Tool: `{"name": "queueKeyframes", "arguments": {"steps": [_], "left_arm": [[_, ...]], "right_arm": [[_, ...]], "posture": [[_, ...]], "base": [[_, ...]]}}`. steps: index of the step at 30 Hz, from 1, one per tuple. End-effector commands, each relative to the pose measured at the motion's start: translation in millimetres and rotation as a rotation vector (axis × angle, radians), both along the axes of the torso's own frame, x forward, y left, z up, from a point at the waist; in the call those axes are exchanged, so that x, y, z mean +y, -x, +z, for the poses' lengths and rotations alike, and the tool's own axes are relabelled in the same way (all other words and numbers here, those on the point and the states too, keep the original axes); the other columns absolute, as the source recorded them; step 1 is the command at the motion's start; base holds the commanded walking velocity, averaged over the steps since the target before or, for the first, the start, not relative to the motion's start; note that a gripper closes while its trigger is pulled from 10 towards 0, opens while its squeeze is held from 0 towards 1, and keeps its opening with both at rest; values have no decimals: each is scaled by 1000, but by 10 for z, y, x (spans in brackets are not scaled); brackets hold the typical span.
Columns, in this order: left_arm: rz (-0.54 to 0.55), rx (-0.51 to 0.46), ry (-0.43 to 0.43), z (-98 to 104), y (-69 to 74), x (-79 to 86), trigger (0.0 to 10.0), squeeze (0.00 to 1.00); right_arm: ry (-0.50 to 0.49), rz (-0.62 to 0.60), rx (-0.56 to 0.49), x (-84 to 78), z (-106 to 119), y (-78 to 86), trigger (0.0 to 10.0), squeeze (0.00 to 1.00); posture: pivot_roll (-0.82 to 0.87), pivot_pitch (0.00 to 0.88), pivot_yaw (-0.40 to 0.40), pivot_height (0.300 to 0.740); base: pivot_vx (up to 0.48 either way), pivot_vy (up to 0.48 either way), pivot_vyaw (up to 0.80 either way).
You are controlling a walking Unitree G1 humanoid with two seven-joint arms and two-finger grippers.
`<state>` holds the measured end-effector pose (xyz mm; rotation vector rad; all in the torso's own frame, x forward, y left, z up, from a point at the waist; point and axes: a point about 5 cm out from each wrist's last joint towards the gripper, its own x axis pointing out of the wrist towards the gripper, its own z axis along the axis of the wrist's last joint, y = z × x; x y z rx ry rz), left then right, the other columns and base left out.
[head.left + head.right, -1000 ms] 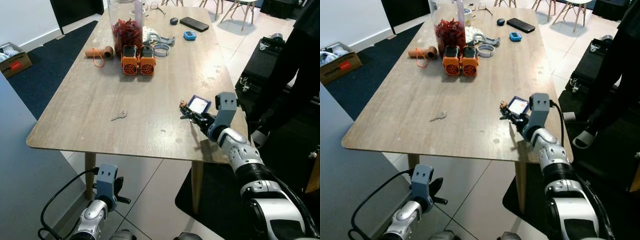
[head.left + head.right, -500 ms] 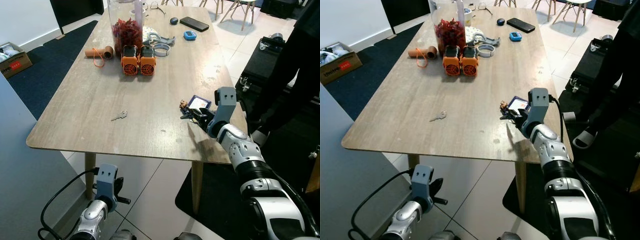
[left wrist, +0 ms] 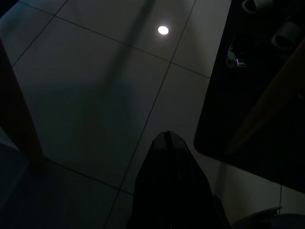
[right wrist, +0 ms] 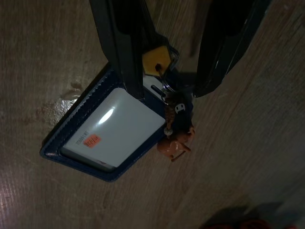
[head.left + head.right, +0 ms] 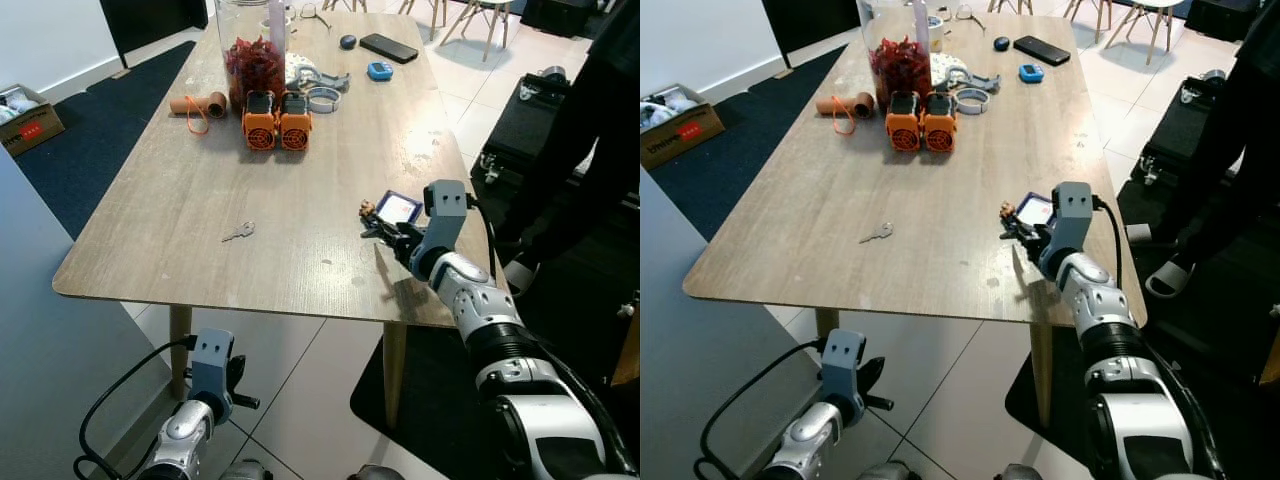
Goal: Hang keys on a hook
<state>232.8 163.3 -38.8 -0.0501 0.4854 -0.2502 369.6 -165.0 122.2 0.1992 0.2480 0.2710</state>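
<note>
A key bunch with a blue card holder and a small orange charm lies near the right edge of the wooden table. My right gripper rests low over it, open. In the right wrist view its two black fingers stand either side of the ring and a yellow tag. A single loose key lies further left on the table. My left gripper hangs idle below the table, shut, over the tiled floor.
At the far end stand two orange blocks, a jar of red stuff, tape rolls, a phone and a cork roll. A person in dark clothes and a black case are at the right.
My right wrist has shifted a little by the key bunch, going slightly left. The keys and card holder lie where they were. The left arm is still.
</note>
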Motion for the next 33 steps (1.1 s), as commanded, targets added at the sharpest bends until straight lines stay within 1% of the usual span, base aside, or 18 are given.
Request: {"name": "queueKeyframes", "arguments": {"steps": [1, 4, 5, 6, 7, 8, 9, 10, 11, 12, 13, 14, 27, 29, 31, 32, 33], "left_arm": [[9, 19, -12, -28, 46, 64, 10000, 0], [8, 19, -12, -28, 46, 62, 10000, 0], [8, 19, -12, -29, 47, 61, 10000, 0], [8, 19, -11, -29, 47, 60, 10000, 0], [8, 19, -11, -29, 47, 60, 10000, 0], [9, 20, -11, -31, 50, 58, 10000, 0], [9, 20, -11, -31, 50, 58, 10000, 0], [9, 21, -11, -32, 51, 58, 10000, 0], [9, 22, -11, -34, 53, 58, 10000, 0], [9, 22, -11, -34, 53, 58, 10000, 0], [9, 23, -11, -35, 54, 57, 10000, 0], [9, 23, -11, -37, 56, 56, 10000, 0], [9, 28, -10, -32, 39, 46, 10000, 0], [11, 26, -8, -30, 34, 43, 10000, 0], [13, 25, -8, -28, 31, 44, 10000, 0], [13, 25, -8, -28, 31, 44, 10000, 0], [16, 24, -9, -25, 30, 53, 10000, 0]], "right_arm": [[-11, -10, 36, -2, -82, 25, 10000, 0], [-11, -7, 39, 3, -92, 30, 10000, 0], [-12, -6, 41, 5, -97, 33, 9686, 0], [-12, -5, 42, 4, -102, 36, 7686, 0], [-12, -5, 42, 4, -102, 36, 7686, 0], [-13, -6, 45, 2, -113, 41, 4941, 0], [-13, -6, 45, 2, -113, 41, 4941, 0], [-14, -7, 47, 0, -117, 43, 4706, 0], [-16, -9, 52, -6, -129, 48, 3216, 0], [-16, -9, 52, -6, -129, 48, 3216, 0], [-17, -11, 56, -10, -137, 51, 2196, 0], [-19, -13, 60, -15, -148, 56, 0, 0], [-22, -19, 74, -19, -171, 56, 0, 0], [-44, -22, 45, -21, -117, 38, 0, 0], [-92, -32, -6, -24, -12, 8, 0, 0], [-92, -32, -6, -24, -12, 8, 0, 0], [-149, -35, -78, -30, 144, -28, 0, 0]], "posture": [[60, 96, -30, 740], [60, 96, -30, 740], [60, 97, -30, 740], [60, 98, -30, 740], [60, 98, -30, 740], [60, 98, -30, 740], [60, 98, -30, 740], [60, 98, -30, 740], [61, 100, -30, 740], [61, 100, -30, 740], [61, 102, -30, 740], [62, 103, -29, 740], [63, 112, -28, 740], [64, 113, -29, 740], [65, 114, -29, 740], [65, 114, -29, 740], [67, 115, -29, 740]], "base": [[0, 0, 0], [0, 0, 0], [0, 0, 0], [0, 0, 0], [0, 0, 0], [0, 0, 0], [0, 0, 0], [0, 0, 0], [0, 0, 0], [0, 0, 0], [0, 0, 0], [0, 0, 0], [0, 0, 0], [0, 0, 0], [0, 0, 0], [0, 0, 0], [0, 0, 0]]}}
